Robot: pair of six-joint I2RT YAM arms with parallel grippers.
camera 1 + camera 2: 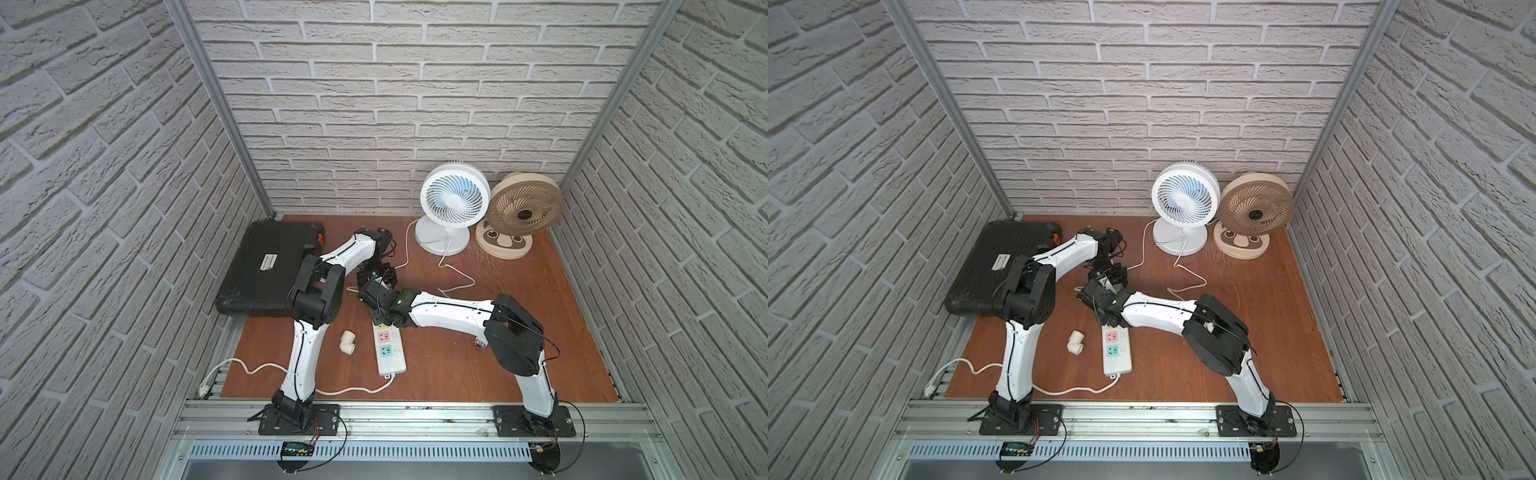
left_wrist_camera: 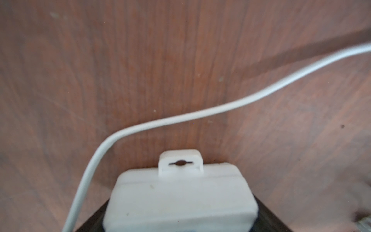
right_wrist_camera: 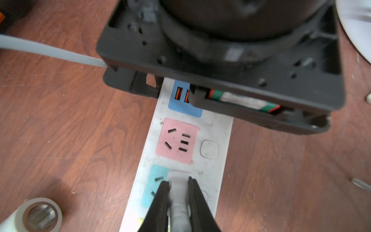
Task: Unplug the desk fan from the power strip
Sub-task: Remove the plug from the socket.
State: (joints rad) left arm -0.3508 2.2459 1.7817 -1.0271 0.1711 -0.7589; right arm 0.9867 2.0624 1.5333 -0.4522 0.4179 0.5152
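Observation:
The long white power strip (image 1: 391, 358) lies mid-table in both top views, its pink and teal socket patches showing. Over the teal patch (image 3: 149, 188), my right gripper (image 3: 178, 179) is shut on a white plug (image 3: 178, 187). The plug's pins are hidden. My left gripper (image 1: 376, 276) grips the strip's far end (image 2: 180, 200), black fingers (image 2: 94, 221) on either side of it. The white desk fan (image 1: 453, 203) stands at the back, and its white cord (image 1: 457, 276) winds toward the grippers.
A beige fan (image 1: 524, 210) stands right of the white one. A black tool case (image 1: 266, 270) fills the back left. A white pipe elbow (image 1: 347, 341) lies left of the strip. The strip's own cord (image 1: 353, 390) trails to the front left. Brick walls enclose three sides.

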